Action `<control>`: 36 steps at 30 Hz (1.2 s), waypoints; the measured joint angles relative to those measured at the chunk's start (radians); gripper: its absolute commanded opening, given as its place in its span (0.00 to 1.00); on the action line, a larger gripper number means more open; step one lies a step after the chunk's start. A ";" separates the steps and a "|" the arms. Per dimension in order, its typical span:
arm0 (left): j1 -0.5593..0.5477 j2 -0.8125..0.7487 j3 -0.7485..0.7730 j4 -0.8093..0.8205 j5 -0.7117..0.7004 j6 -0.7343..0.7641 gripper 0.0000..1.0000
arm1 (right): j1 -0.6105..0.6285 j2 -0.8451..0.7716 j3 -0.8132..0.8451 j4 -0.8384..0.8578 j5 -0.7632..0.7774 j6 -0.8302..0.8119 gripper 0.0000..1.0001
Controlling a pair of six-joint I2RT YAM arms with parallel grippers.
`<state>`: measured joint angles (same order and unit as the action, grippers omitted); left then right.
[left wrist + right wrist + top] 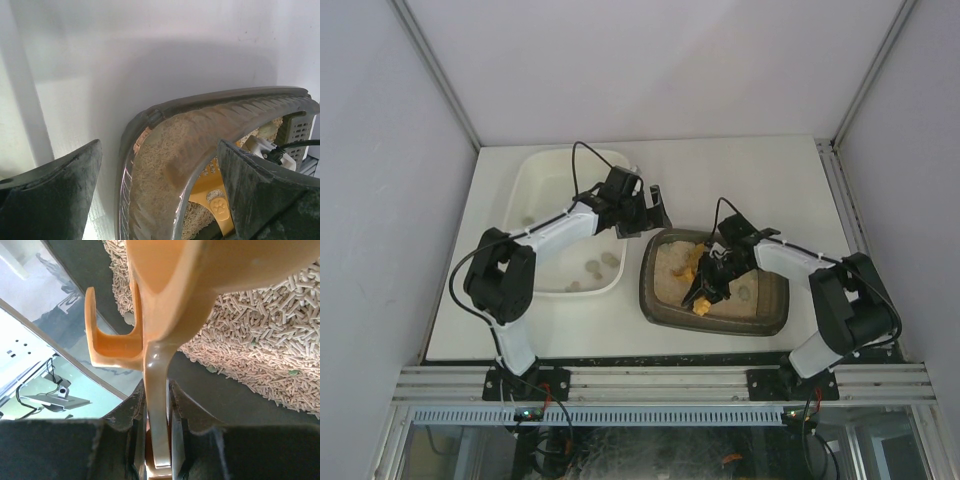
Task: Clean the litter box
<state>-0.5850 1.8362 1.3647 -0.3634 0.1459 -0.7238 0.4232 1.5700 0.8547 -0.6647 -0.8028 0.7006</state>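
Observation:
The dark grey-brown litter box point(660, 300) with beige litter sits right of centre. Its rounded corner rim point(165, 145) lies between the spread jaws of my left gripper point(647, 214), which is open, with neither finger clearly touching it. My right gripper point(715, 278) is over the litter, shut on the handle of an orange-yellow scoop point(686, 264). In the right wrist view the handle point(157, 390) is pinched between the fingers and the scoop head point(200, 270) hangs over the pellets point(260, 335). The scoop's paw-print part point(218, 205) shows in the left wrist view.
A larger cream-white tub point(542, 175) stands left of the litter box and holds a few grey clumps point(600, 263). A pale lump point(745, 292) lies in the litter. White walls enclose the table on three sides; the metal rail runs along the near edge.

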 measured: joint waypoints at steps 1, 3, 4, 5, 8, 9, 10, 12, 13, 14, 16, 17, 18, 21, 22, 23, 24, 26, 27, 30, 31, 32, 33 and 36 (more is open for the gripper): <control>0.000 -0.002 -0.005 0.007 0.003 0.000 1.00 | -0.005 -0.004 -0.010 0.020 -0.005 0.002 0.00; 0.000 -0.004 -0.013 0.016 0.009 -0.001 1.00 | -0.011 -0.018 -0.033 0.056 -0.015 0.006 0.00; 0.000 -0.005 -0.016 0.021 0.011 -0.001 1.00 | -0.013 -0.026 -0.045 0.074 -0.019 0.010 0.00; 0.000 -0.005 -0.019 0.025 0.014 -0.001 1.00 | -0.017 -0.040 -0.062 0.100 -0.022 0.013 0.00; -0.002 -0.006 -0.024 0.034 0.018 0.000 1.00 | -0.020 -0.069 -0.100 0.168 -0.034 0.019 0.00; -0.002 -0.006 -0.024 0.035 0.018 0.000 1.00 | -0.021 -0.073 -0.108 0.185 -0.041 0.019 0.00; -0.002 -0.006 -0.025 0.035 0.018 0.000 1.00 | -0.020 -0.076 -0.115 0.203 -0.048 0.020 0.00; -0.002 -0.006 -0.026 0.038 0.019 0.000 1.00 | -0.017 -0.077 -0.121 0.232 -0.061 0.021 0.00; -0.002 -0.006 -0.026 0.039 0.019 0.000 0.99 | -0.014 -0.077 -0.123 0.244 -0.066 0.021 0.00; -0.002 -0.006 -0.027 0.040 0.020 0.000 0.99 | -0.012 -0.077 -0.124 0.254 -0.069 0.023 0.00; -0.002 -0.006 -0.027 0.040 0.022 0.000 0.99 | -0.006 -0.076 -0.124 0.273 -0.072 0.026 0.00; -0.002 -0.006 -0.027 0.040 0.022 0.000 1.00 | -0.002 -0.073 -0.124 0.280 -0.073 0.033 0.00; -0.002 -0.006 -0.027 0.040 0.022 0.000 1.00 | 0.002 -0.069 -0.124 0.288 -0.078 0.042 0.00; -0.002 -0.006 -0.027 0.041 0.023 0.000 1.00 | 0.017 -0.039 -0.124 0.341 -0.111 0.079 0.00; -0.002 -0.006 -0.027 0.040 0.023 0.000 0.99 | 0.022 -0.028 -0.124 0.360 -0.124 0.094 0.00; -0.002 -0.006 -0.027 0.040 0.023 0.000 0.99 | 0.029 -0.018 -0.124 0.386 -0.137 0.111 0.00; -0.002 -0.006 -0.027 0.040 0.023 0.000 0.99 | 0.033 -0.011 -0.124 0.405 -0.145 0.123 0.00; -0.002 -0.006 -0.027 0.040 0.023 0.000 0.99 | 0.044 0.005 -0.124 0.446 -0.166 0.145 0.00; -0.002 -0.006 -0.027 0.040 0.023 0.000 0.99 | 0.050 0.012 -0.124 0.463 -0.174 0.153 0.00; -0.002 -0.006 -0.027 0.041 0.024 0.000 0.99 | 0.067 0.031 -0.127 0.520 -0.201 0.172 0.00; -0.002 -0.006 -0.027 0.041 0.024 0.000 0.99 | 0.072 0.033 -0.132 0.540 -0.208 0.178 0.00; -0.002 -0.006 -0.027 0.041 0.025 0.001 0.99 | 0.074 0.033 -0.141 0.565 -0.215 0.185 0.00; -0.002 -0.006 -0.027 0.041 0.025 0.001 0.99 | 0.075 0.033 -0.156 0.603 -0.226 0.197 0.00; -0.003 -0.006 -0.027 0.042 0.026 0.001 0.99 | 0.071 0.033 -0.209 0.733 -0.264 0.253 0.00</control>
<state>-0.5880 1.8301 1.3373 -0.3218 0.1719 -0.7227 0.4946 1.6028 0.6456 0.0685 -1.0672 0.9535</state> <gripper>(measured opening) 0.993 0.166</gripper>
